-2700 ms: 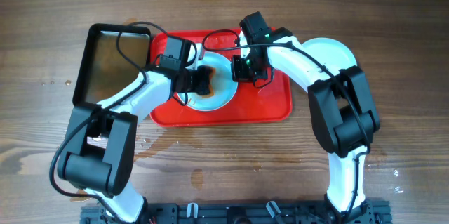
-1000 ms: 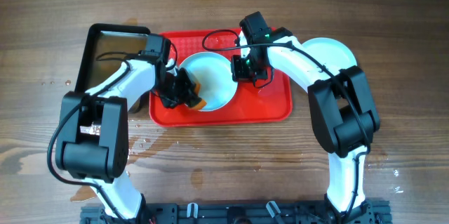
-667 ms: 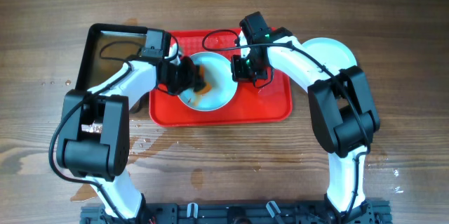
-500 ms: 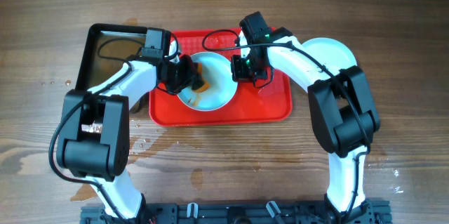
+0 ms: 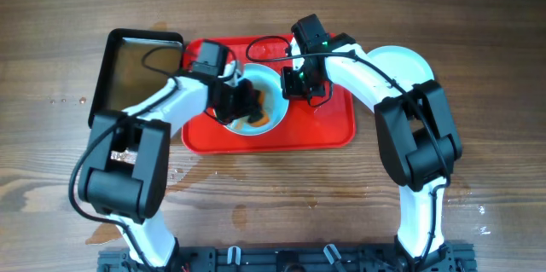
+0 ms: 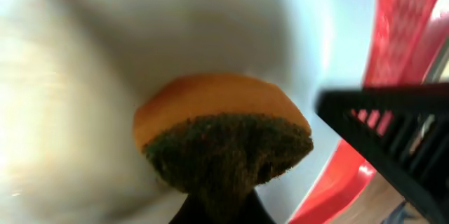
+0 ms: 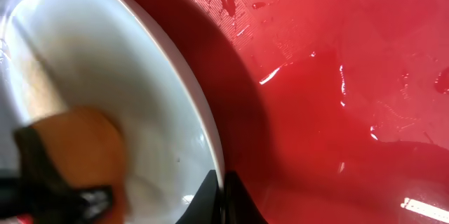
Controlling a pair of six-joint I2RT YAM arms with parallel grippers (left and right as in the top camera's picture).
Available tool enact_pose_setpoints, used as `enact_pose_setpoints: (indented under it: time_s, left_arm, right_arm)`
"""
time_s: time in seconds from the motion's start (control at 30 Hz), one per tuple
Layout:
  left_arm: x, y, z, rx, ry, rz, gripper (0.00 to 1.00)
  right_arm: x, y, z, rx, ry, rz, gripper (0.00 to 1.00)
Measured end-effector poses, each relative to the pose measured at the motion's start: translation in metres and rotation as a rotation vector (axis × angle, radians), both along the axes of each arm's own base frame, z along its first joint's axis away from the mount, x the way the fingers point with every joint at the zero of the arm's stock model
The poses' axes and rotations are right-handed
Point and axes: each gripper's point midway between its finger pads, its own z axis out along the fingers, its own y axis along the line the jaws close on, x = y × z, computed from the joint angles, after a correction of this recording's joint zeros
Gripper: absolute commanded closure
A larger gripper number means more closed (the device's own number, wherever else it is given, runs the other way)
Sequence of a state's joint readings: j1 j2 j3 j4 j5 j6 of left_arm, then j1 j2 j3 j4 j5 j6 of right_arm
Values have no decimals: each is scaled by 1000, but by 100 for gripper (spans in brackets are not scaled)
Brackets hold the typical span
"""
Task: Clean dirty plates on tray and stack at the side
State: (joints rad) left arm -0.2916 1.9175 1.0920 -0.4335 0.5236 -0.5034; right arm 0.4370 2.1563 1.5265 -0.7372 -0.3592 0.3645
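Jaws on the left clamp an orange sponge (image 5: 253, 119) against the plate (image 5: 267, 83) in the tray (image 5: 328, 127); right jaws pinch its rim.

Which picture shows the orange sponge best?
The left wrist view: the sponge sits close up, orange with a dark green scrubby side. Overhead shows only a small orange bit; the right wrist view shows it blurred.

Looks like a robotics lab staged as a washing-up station. Shows two white-and-black robot arms (image 5: 418, 144) bolted to a black rail (image 5: 281, 259) at the near edge of a wood-grain desk (image 5: 478, 16), with a red tray (image 5: 333, 131), a black pan (image 5: 128, 67) and wet patches (image 5: 241, 217).
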Motion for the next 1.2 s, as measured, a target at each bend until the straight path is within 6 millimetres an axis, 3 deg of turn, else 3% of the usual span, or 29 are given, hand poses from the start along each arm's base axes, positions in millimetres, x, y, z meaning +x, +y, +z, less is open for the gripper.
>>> enact_pose_setpoints:
  time_s: [0.1, 0.3, 0.43, 0.63, 0.77, 0.93, 1.2]
  left_arm:
    - [-1, -4, -4, 47, -21, -17, 96]
    - [11, 8, -8, 133, -64, 30, 96]
    - [25, 29, -9, 222, -80, 121, 96]
    - [37, 79, -9, 400, -45, 367, 96]
    - [34, 89, -9, 445, -27, 435, 96]
    - [28, 74, -9, 405, -18, 353, 96]
    - [-19, -3, -8, 97, 72, -31, 96]
  right_arm:
    - [0, 0, 0, 1, 0, 2, 96]
    - [0, 1, 0, 3, -1, 4, 96]
    - [0, 1, 0, 3, -1, 4, 96]
    - [0, 1, 0, 3, -1, 4, 96]
    - [0, 1, 0, 3, -1, 4, 96]
    - [0, 1, 0, 3, -1, 4, 96]
    - [0, 1, 0, 3, -1, 4, 96]
